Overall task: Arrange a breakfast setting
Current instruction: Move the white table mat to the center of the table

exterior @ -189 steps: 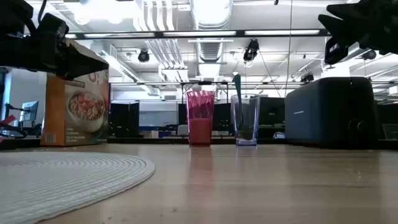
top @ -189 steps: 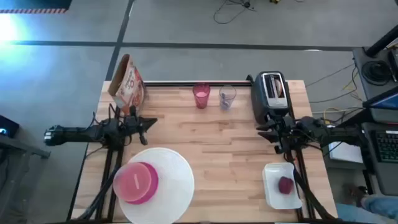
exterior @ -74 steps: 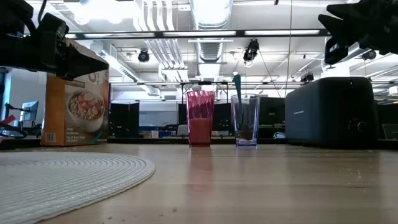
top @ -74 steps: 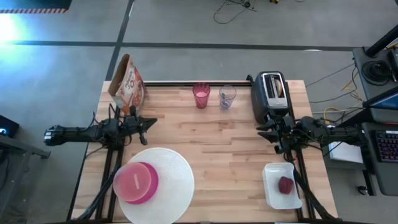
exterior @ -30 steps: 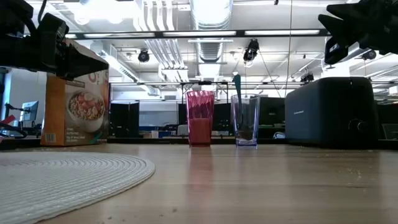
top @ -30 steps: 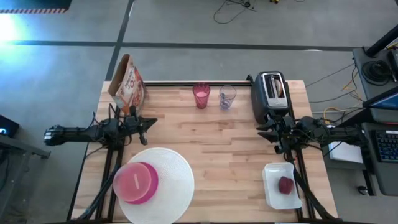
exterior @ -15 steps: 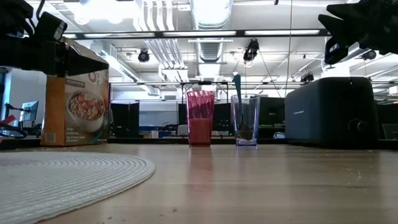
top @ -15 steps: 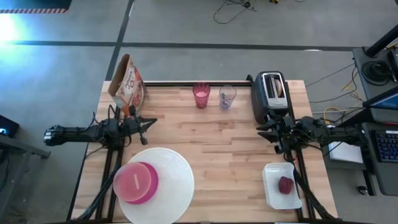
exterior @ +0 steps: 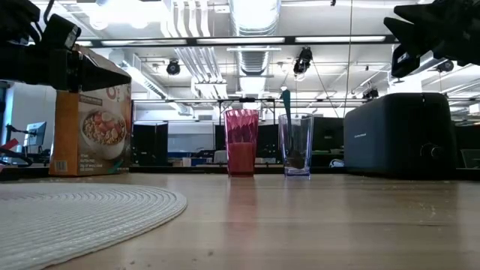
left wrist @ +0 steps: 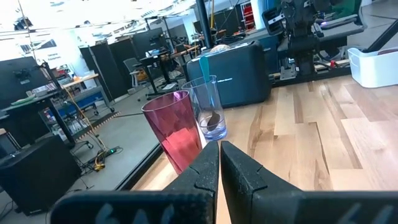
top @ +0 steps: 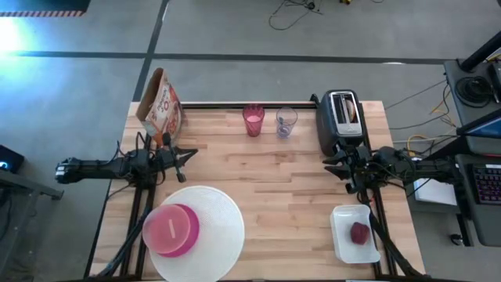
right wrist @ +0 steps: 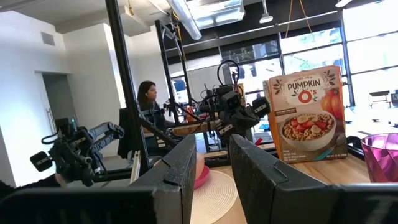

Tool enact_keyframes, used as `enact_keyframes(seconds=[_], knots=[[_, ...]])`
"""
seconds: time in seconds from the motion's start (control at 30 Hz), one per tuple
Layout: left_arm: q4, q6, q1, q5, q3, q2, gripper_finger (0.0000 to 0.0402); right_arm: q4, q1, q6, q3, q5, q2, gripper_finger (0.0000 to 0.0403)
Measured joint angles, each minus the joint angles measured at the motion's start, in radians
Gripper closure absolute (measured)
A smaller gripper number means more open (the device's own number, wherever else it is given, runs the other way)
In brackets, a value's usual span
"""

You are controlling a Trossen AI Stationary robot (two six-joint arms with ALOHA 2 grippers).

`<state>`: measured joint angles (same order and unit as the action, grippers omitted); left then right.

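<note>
A large white round plate (top: pixel 215 235) with a woven look lies at the table's near left, and a smaller magenta plate (top: pixel 170 229) sits on its left part. The pink translucent cup (top: pixel 253 120) stands upright at the far edge. The dark red fruit (top: pixel 359 233) lies in a white tray (top: pixel 344 243) at the near right. My left gripper (top: pixel 190 153) hovers shut at the table's left, pointing level toward the right. My right gripper (top: pixel 327 163) hovers at the right side, pointing left, its fingers (right wrist: pixel 186 155) apart with nothing between them.
A clear glass (top: pixel 286 122) with a spoon stands right of the pink cup. A black toaster (top: pixel 342 119) is at the far right and a cereal box (top: pixel 160 106) at the far left corner. Bare wood lies between the two grippers. A person shows beyond the table in the right wrist view.
My left gripper has rolled a little about the line it points along, staying in place and shut. Nothing on the table has moved.
</note>
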<state>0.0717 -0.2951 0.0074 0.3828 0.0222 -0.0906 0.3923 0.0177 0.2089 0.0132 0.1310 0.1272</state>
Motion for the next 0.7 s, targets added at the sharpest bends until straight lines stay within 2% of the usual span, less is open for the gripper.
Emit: enact_keyframes(seconds=[0.3,0.5,0.7], knots=[[0.008,-0.01,0.0,0.0,0.0,0.0,0.0402,0.0,0.0,0.0,0.0,0.0,0.0,0.0314],[0.069,0.072,0.0,0.0,0.0,0.0,0.0402,0.0,0.0,0.0,0.0,0.0,0.0,0.0314],[0.087,0.07,0.0,0.0,0.0,0.0,0.0402,0.0,0.0,0.0,0.0,0.0,0.0,0.0314]])
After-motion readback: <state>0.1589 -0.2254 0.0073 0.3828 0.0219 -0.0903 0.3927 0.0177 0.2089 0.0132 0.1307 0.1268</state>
